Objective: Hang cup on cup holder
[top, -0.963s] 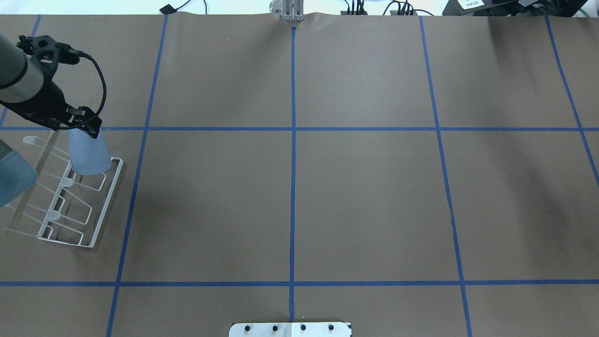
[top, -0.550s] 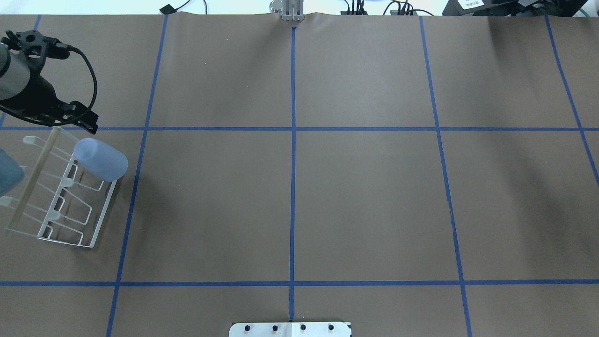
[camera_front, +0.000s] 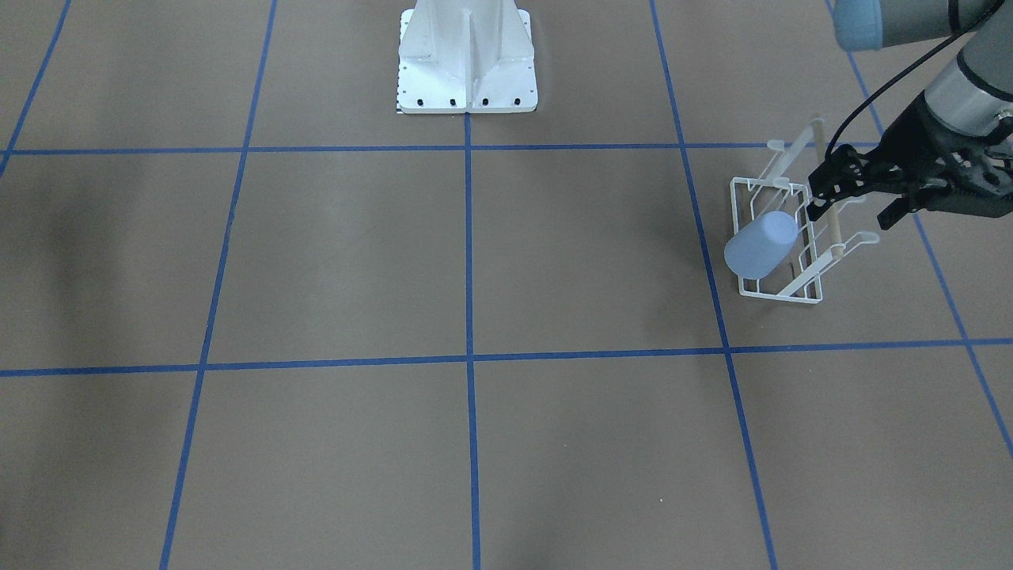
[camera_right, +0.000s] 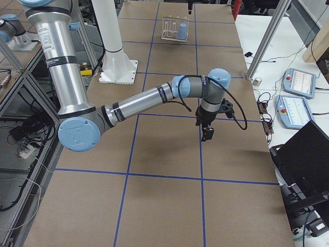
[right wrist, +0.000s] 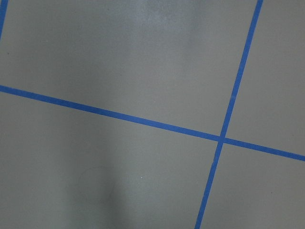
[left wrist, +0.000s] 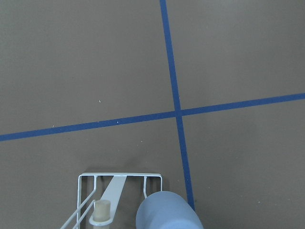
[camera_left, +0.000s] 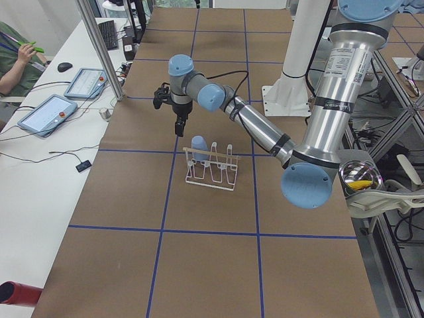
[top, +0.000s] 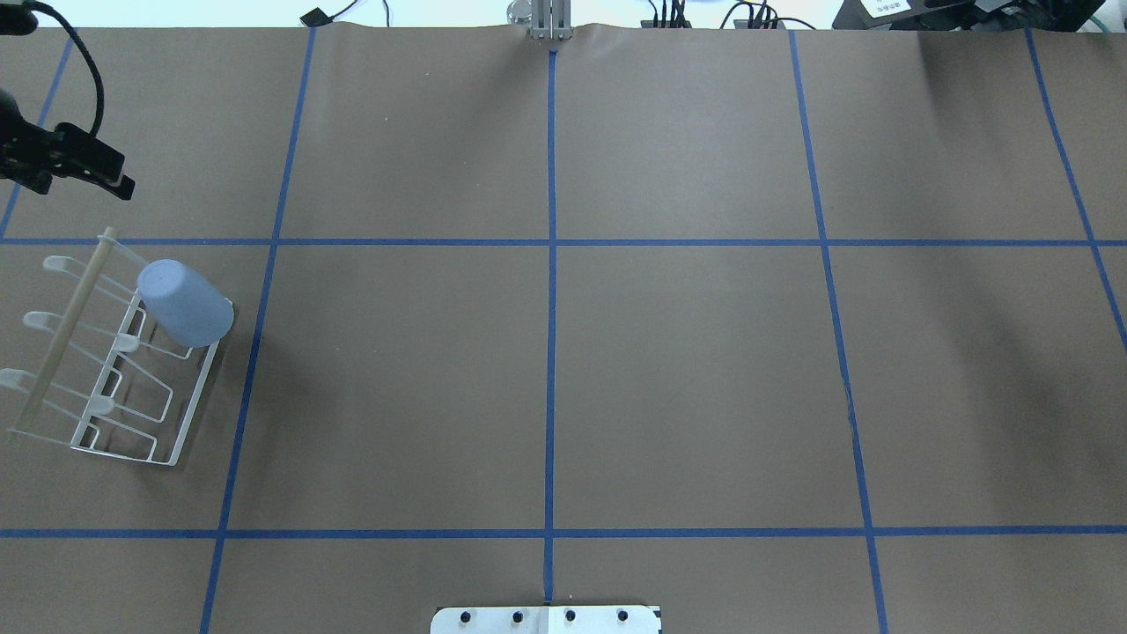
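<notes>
Cup (top: 185,304) hangs tilted, base up, on a slanted prong of the holder (top: 195,405) by the bench's left edge, so the left claw (camera_front: 851,204) hovers spread and empty; the right claw is open and empty too.

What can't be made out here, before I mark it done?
- Prong inside the cup: the cup's own wall hides it in every view, so its seating on the cup holder is unconfirmed.
- Left claw: partly cut by the overhead view's left edge.
- Cup's mouth: cut by the left wrist view's bottom edge.
</notes>
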Motion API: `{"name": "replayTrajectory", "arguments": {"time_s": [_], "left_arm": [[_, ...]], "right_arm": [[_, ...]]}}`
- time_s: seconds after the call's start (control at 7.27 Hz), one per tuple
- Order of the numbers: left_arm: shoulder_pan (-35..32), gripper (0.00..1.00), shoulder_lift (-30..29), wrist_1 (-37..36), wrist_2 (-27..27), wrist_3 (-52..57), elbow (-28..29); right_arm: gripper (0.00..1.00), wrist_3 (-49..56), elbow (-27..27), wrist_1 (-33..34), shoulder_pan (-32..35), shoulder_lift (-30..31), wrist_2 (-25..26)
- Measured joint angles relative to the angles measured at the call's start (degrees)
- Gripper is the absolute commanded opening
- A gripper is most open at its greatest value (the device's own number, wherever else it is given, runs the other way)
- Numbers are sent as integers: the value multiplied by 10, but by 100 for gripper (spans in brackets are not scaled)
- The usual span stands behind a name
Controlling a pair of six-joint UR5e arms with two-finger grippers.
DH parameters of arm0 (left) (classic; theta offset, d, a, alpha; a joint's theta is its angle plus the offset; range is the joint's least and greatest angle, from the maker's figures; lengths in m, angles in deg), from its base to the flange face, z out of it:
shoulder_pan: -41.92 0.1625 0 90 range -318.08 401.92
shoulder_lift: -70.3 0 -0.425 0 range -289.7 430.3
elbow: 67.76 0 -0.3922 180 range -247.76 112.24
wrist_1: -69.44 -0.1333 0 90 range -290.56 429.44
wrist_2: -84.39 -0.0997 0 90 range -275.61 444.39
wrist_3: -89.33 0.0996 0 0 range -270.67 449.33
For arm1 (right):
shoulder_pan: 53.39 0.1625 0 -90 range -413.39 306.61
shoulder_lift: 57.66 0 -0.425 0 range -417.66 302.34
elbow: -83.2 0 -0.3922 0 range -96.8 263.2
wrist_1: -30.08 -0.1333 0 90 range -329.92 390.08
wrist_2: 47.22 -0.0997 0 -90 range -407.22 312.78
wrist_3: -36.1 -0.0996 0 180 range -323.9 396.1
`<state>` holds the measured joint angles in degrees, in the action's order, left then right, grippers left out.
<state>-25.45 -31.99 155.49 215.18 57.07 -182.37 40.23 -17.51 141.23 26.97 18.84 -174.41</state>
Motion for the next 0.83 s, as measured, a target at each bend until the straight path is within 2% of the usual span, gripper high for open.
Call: {"name": "replayTrajectory", "arguments": {"time_s": [0.28,0.55,0.83], "left_arm": [[-75,99,52,1,4,126,2],[-162,99,83,8,23,272,89],[-218,99,89,56,33,321,190]], "right_arm": [[100,1,1,-1,8,4,-10],[100,1,3,-2,25,14,-22],[100,1,4,-6,39,38,-27]]}}
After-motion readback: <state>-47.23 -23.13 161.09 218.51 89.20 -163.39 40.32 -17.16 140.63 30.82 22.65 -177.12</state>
